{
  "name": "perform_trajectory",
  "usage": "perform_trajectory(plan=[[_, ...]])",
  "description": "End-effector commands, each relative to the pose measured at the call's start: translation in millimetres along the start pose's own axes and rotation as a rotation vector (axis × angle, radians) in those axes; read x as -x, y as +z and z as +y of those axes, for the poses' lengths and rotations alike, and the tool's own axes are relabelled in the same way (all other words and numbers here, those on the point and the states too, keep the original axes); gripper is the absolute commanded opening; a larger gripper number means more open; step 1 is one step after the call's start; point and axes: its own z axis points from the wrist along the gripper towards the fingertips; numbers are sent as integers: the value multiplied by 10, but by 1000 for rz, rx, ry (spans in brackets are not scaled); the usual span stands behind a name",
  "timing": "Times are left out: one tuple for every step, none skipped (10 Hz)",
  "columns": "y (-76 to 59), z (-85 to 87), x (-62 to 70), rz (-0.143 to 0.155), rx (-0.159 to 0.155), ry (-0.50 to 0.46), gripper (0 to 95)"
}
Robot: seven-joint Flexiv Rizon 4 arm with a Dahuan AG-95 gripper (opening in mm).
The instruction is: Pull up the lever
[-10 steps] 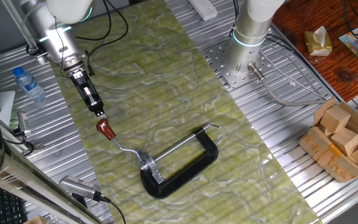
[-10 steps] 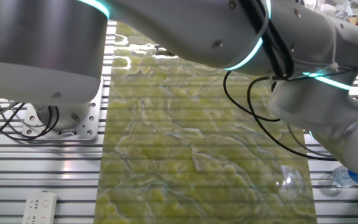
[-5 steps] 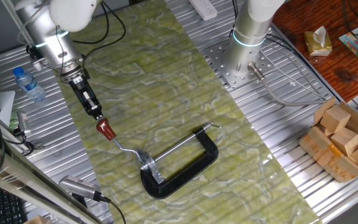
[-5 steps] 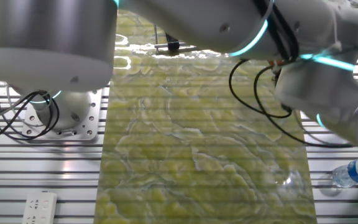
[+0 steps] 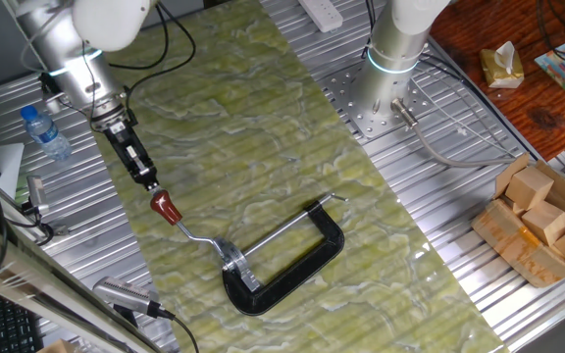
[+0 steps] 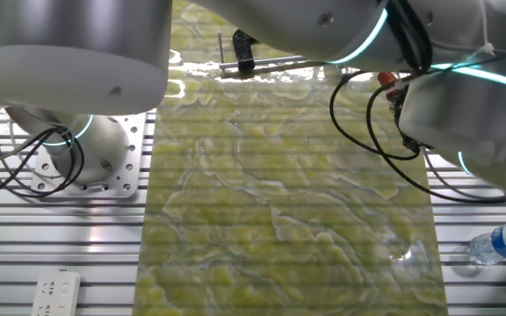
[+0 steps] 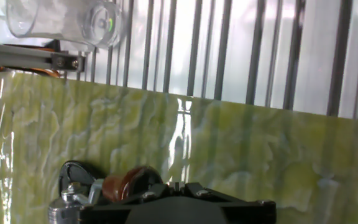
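The lever [image 5: 196, 236] is a thin bent silver rod with a red-brown knob [image 5: 166, 207], joined to the silver bracket [image 5: 233, 259] of a black C-clamp [image 5: 297, 261] lying on the green mat. My gripper [image 5: 150, 183] comes down slanting from the upper left, and its tip sits right at the knob's upper end. In the hand view the fingers [image 7: 194, 189] look pressed together, with the knob [image 7: 126, 183] just left of them, not between them. The other fixed view shows the clamp [image 6: 241, 51] at the far edge and a bit of red knob [image 6: 385, 79] behind the arm.
A plastic water bottle [image 5: 44, 131] lies on the slatted metal table left of the mat, also seen at the hand view's top [image 7: 61, 18]. A second arm's base [image 5: 390, 69] stands at the back. Wooden blocks in a box [image 5: 542, 221] sit at the right.
The gripper and arm have shifted slightly up and left, but the knob has hardly moved. In the other fixed view the arm has moved aside, uncovering the clamp.
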Motion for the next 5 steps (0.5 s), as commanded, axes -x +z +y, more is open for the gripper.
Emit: perform_trajectory(plan=[[-22, 13, 2, 7, -20, -37, 0], [-35, 13, 8, 10, -57, -88, 0], [-63, 15, 19, 30, -122, -146, 0], [-101, 10, 27, 64, -177, -184, 0], [-155, 2, 29, 94, -208, -206, 0]])
